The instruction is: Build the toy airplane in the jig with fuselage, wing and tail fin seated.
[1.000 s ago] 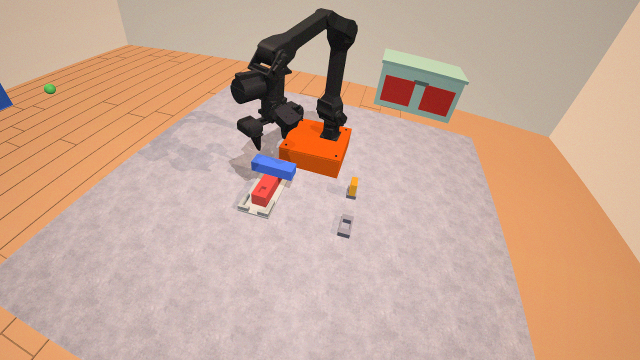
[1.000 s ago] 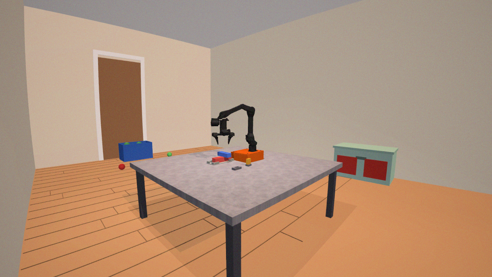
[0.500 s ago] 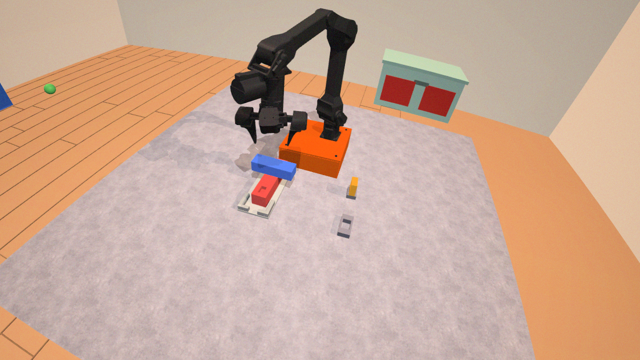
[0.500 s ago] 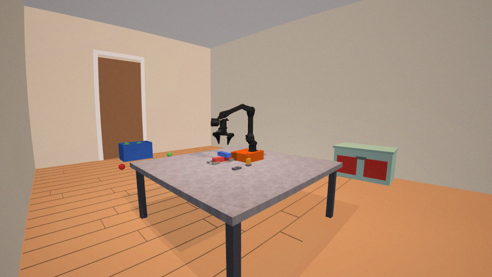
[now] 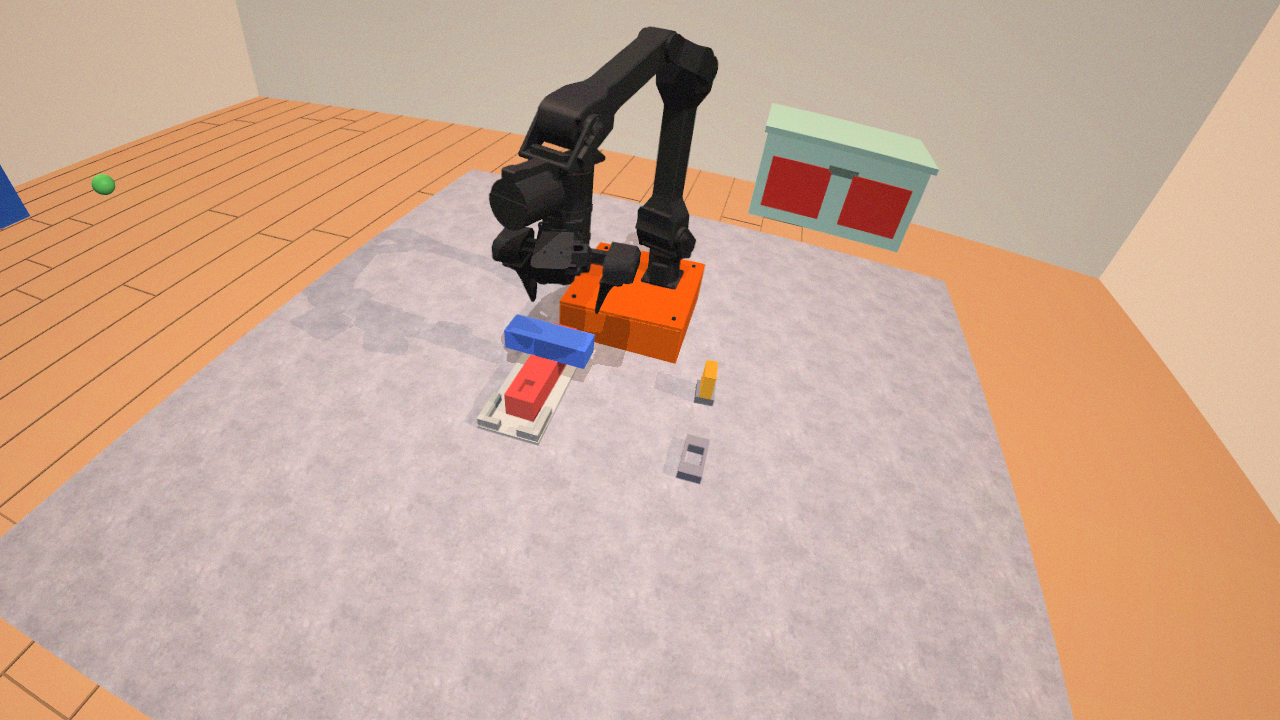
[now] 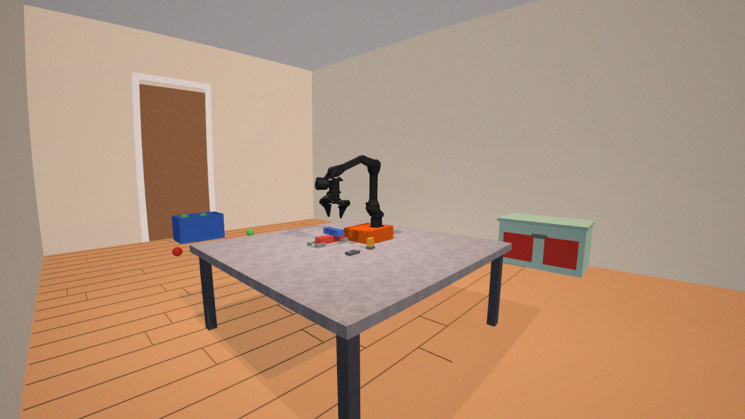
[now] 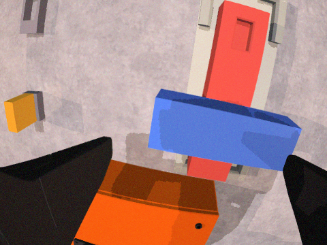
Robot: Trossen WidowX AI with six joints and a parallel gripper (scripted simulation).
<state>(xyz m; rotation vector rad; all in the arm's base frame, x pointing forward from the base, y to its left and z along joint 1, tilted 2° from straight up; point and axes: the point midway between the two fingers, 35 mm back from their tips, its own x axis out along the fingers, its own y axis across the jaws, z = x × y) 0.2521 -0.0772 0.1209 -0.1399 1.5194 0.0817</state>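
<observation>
The red fuselage (image 5: 539, 370) (image 6: 323, 239) (image 7: 235, 75) lies lengthwise in the pale jig (image 5: 488, 422) (image 7: 197, 73). An empty rectangular socket shows in its top at the end away from the robot base. The blue wing (image 5: 547, 341) (image 6: 333, 231) (image 7: 221, 133) lies crosswise on the fuselage near its other end; its tab and socket are hidden. The orange tail fin (image 5: 708, 379) (image 6: 370, 241) (image 7: 21, 113) stands upright in a small grey holder (image 5: 704, 400) (image 7: 40, 105). My gripper (image 5: 565, 304) (image 6: 334, 216) (image 7: 203, 156) is open and empty, above and behind the wing.
A grey holder (image 5: 691, 471) (image 6: 352, 252) (image 7: 41, 17) with an empty opening lies on the table, beyond the tail fin from the robot base. The orange robot base (image 5: 626, 326) (image 6: 367, 234) (image 7: 146, 218) is close behind the wing and jig.
</observation>
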